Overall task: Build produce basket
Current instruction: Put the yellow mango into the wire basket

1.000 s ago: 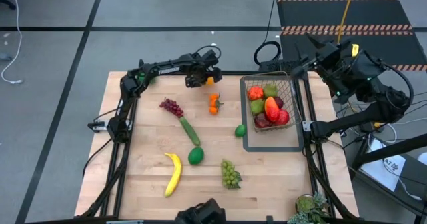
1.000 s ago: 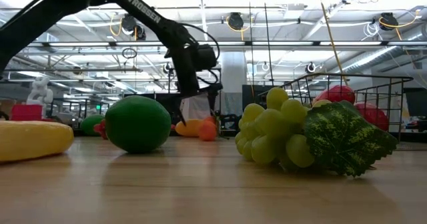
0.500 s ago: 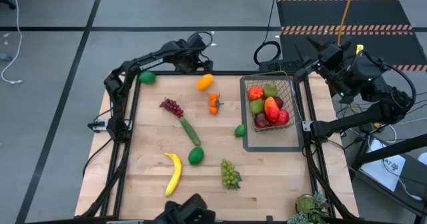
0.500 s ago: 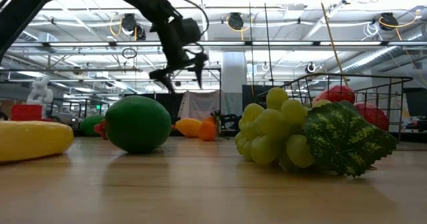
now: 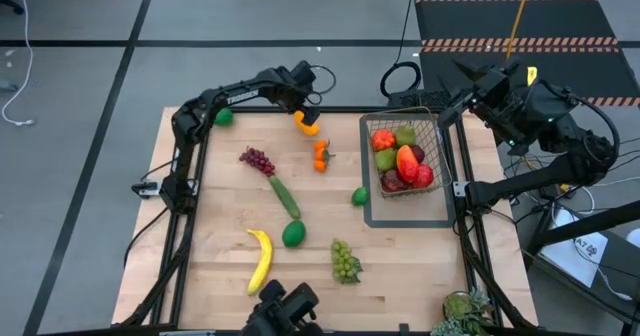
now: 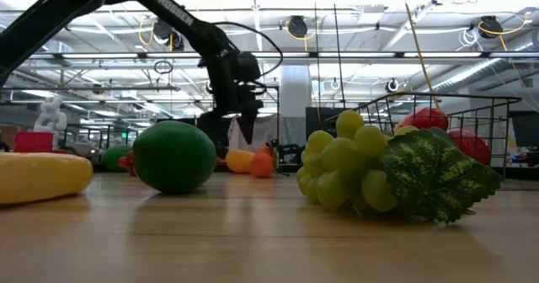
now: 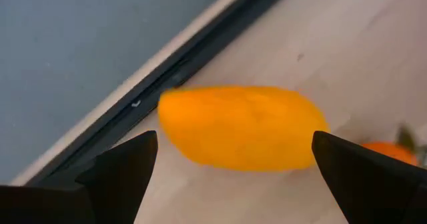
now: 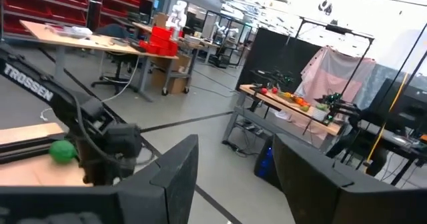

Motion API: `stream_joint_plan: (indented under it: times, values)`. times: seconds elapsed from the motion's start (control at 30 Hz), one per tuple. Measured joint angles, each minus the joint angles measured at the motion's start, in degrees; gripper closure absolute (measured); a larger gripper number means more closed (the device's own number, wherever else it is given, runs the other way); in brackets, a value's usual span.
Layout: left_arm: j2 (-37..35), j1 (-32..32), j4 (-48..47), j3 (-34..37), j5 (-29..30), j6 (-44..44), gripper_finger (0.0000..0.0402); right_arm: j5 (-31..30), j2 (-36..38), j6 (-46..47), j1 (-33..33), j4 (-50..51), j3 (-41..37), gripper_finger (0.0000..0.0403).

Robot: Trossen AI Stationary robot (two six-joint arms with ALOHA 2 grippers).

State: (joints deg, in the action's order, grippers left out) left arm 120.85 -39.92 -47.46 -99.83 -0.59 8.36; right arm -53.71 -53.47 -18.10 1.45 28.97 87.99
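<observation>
Left gripper [image 5: 303,107]: at the table's far edge, about 12 o'clock from table centre, directly over the mango [image 5: 306,123]; jaws wide apart, nothing between them. In the wrist view the two dark fingers [image 7: 120,167] flank the mango [image 7: 243,127] without touching it.
Mango: lies on the wood just inside the far rail (yellow-orange, slantwise to the edge).
Right gripper [image 5: 452,94]: off the table, at 1 o'clock from the basket [image 5: 410,156], raised beside its far right corner; jaws partly apart, holding nothing that shows; its wrist camera looks out into the room.
Basket: at 2 o'clock of the table, standing on a flat dark tray [image 5: 372,208]; inside are red, green and orange-red fruit, packed touching.
Oranges [image 5: 321,156]: three, stacked close, at 6 o'clock from the mango.
Lime [image 5: 360,196]: just beside the tray's left edge, at 9 o'clock of it.
Far lime [image 5: 223,116]: at the far left corner, near the left arm's elbow.
Purple grapes [image 5: 257,160]: at 10 o'clock from table centre.
Cucumber [image 5: 285,196]: just beyond the purple grapes at their 5 o'clock, lying slantwise.
Green fruit [image 5: 293,234]: round, at the cucumber's near end (looms large in the low view [image 6: 174,156]).
Banana [image 5: 260,261]: at 7 o'clock, near the front edge.
Green grapes [image 5: 345,261]: at 5 o'clock from centre, well apart from the banana.
</observation>
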Motion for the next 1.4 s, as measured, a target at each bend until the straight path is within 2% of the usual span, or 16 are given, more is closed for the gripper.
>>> stream_joint_plan:
  times: [0.13,0.3,0.43,0.57,0.67,0.8,0.97,1.3,1.4]
  values:
    - [1.76,0.08,-0.15,0.0,-1.5,-2.07,0.0003,-0.02,0.0,1.45,0.0,-0.05,0.0,0.0216]
    - [2.54,0.73,-2.11,0.02,-2.86,-0.59,0.0003,-0.02,0.0,3.08,0.0,-0.05,0.0,0.0216]
    - [2.53,1.12,-5.28,0.02,-3.14,6.45,0.0003,-0.04,0.0,3.09,0.0,-0.05,0.0,0.0216]
    - [2.53,1.4,-5.27,0.02,-6.15,16.1,0.0003,-0.07,-0.19,3.11,-0.01,-0.05,0.0,0.0216]
    - [2.53,2.55,-1.51,0.02,-4.22,20.03,0.0003,-0.09,-0.6,3.11,-0.02,-0.07,0.0,0.0216]
    - [3.23,4.35,4.22,-0.04,-0.88,20.48,0.0003,-0.07,-1.17,3.27,-0.02,-0.02,-0.02,0.0216]
    - [6.74,4.41,3.05,0.01,-0.09,21.83,0.0005,-0.02,-1.55,3.51,-0.02,-0.02,-0.02,0.0216]
    - [8.01,4.79,6.27,0.04,0.6,16.23,0.0073,0.0,-1.18,3.75,0.0,-0.05,-0.02,0.0216]
    - [7.79,4.98,4.8,0.04,-2.51,15.77,0.0091,0.0,-1.2,3.77,0.0,-0.05,-0.02,0.0216]
